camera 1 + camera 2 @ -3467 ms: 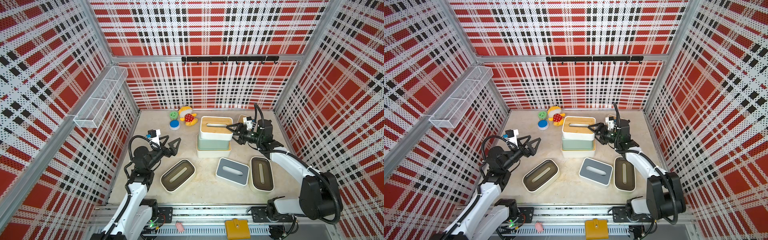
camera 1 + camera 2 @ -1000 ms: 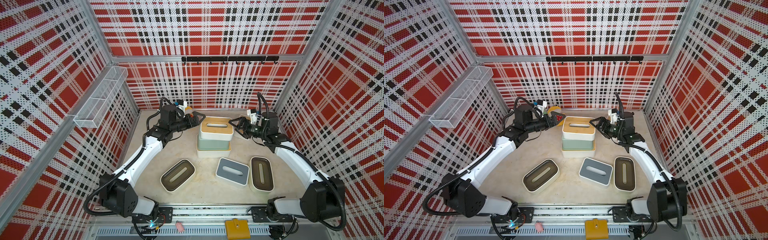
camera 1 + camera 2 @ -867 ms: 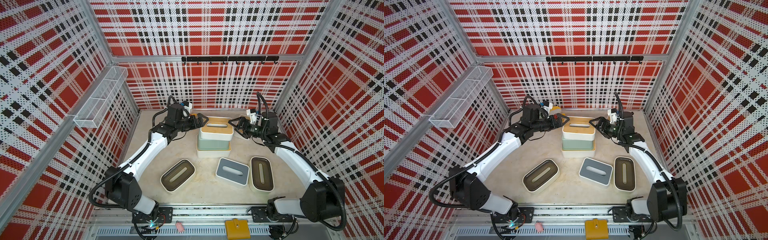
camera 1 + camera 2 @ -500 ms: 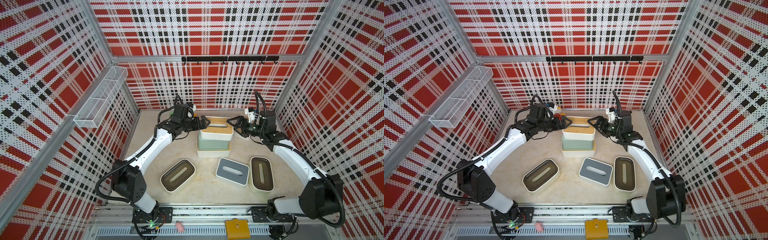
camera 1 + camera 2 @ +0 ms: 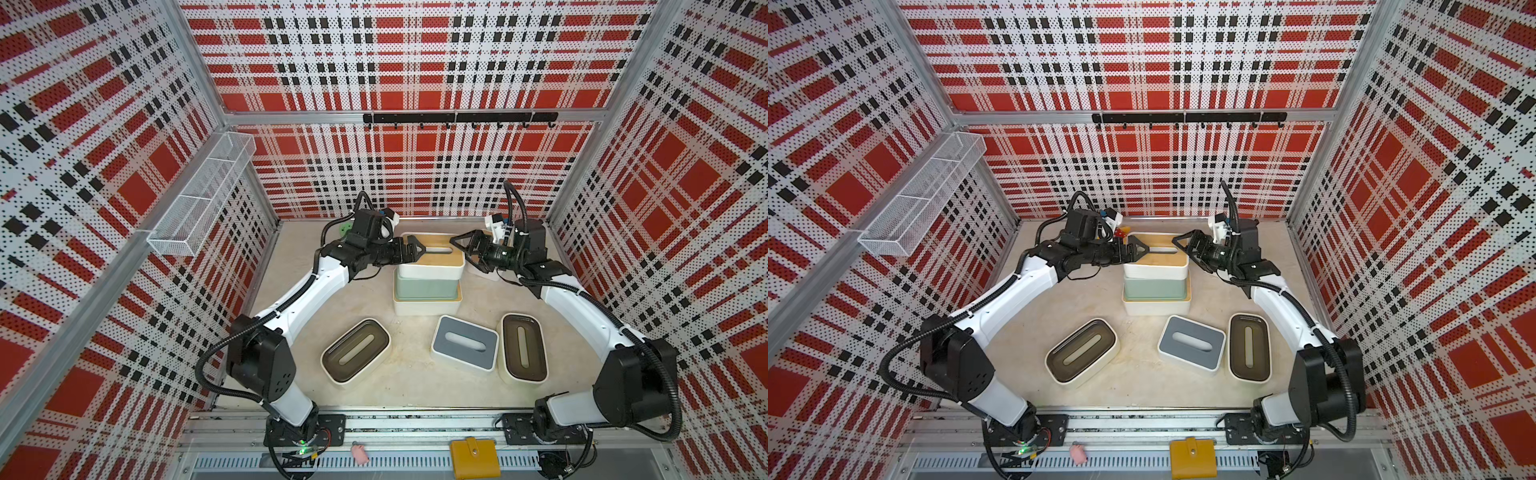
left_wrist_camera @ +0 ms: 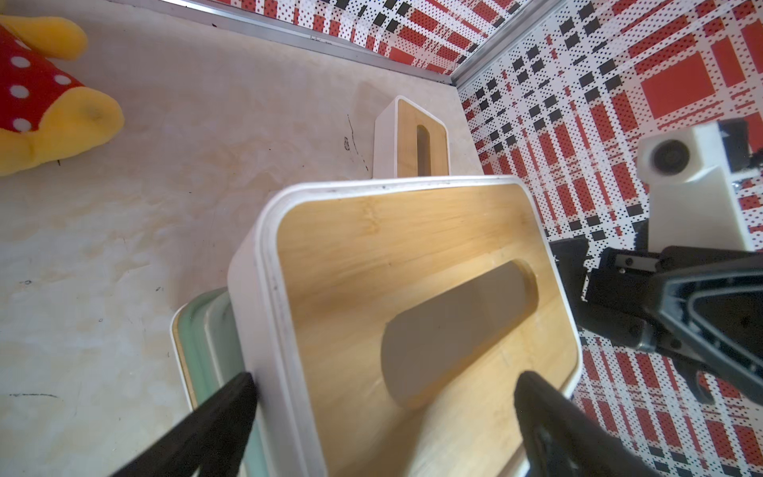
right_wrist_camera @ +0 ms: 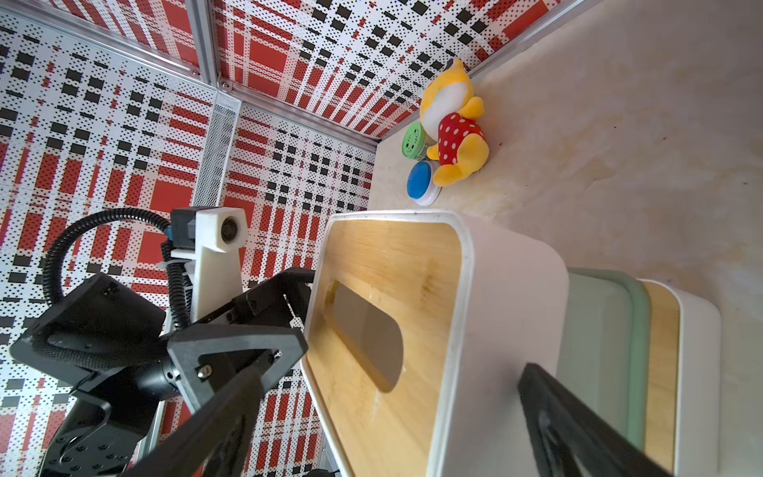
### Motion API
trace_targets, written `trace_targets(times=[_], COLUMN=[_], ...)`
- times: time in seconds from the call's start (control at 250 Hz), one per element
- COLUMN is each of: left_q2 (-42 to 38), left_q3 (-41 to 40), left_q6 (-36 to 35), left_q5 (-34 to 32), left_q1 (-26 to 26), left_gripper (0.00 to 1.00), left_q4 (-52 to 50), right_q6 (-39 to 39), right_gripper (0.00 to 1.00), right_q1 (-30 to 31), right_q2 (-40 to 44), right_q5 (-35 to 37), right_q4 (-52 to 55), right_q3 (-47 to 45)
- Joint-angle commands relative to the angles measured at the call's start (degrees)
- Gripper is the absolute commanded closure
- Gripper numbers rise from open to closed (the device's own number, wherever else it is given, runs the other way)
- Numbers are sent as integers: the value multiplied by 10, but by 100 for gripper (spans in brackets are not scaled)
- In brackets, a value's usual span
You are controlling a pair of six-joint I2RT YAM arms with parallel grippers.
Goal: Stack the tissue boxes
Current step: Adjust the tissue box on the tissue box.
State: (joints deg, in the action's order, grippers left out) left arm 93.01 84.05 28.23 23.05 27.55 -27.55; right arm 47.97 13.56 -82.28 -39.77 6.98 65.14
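1. Top box [image 5: 436, 261], white with a bamboo lid, sits on the pale-green box [image 5: 426, 289], which sits on the bottom white box [image 5: 426, 307], at back centre of the table [image 5: 365, 305].
2. Left gripper [image 5: 417, 249] at the top box's left end: jaws wide apart, nothing clamped.
3. Right gripper [image 5: 462, 249] at its right end: jaws apart too.
4. Loose in front: near-left brown-lidded box [image 5: 355, 351], grey-lidded box [image 5: 464, 343], near-right brown-lidded box [image 5: 523, 347].

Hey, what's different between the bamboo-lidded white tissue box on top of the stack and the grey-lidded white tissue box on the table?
The bamboo-lidded white tissue box sits atop a pale-green box; the grey-lidded white tissue box rests directly on the table. The open left gripper and right gripper flank the bamboo-lidded one; neither is near the grey-lidded one. Both have white bodies and oval slots.
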Motion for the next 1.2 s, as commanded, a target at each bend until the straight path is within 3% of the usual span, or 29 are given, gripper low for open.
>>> trace_targets(times=[0.0,1.196], left_q2=[-22,-56], left_q3=[-4,-19], left_q6=[-6,-3], left_q5=[8,6], left_q1=[11,16], left_gripper=[1,1], left_q4=[0,-17], right_q6=[2,22], right_gripper=[0,0], right_q1=[11,27], right_q2=[-6,1], right_q5=[-13,-10], right_q4=[-35,-59], right_q3=[23,-3])
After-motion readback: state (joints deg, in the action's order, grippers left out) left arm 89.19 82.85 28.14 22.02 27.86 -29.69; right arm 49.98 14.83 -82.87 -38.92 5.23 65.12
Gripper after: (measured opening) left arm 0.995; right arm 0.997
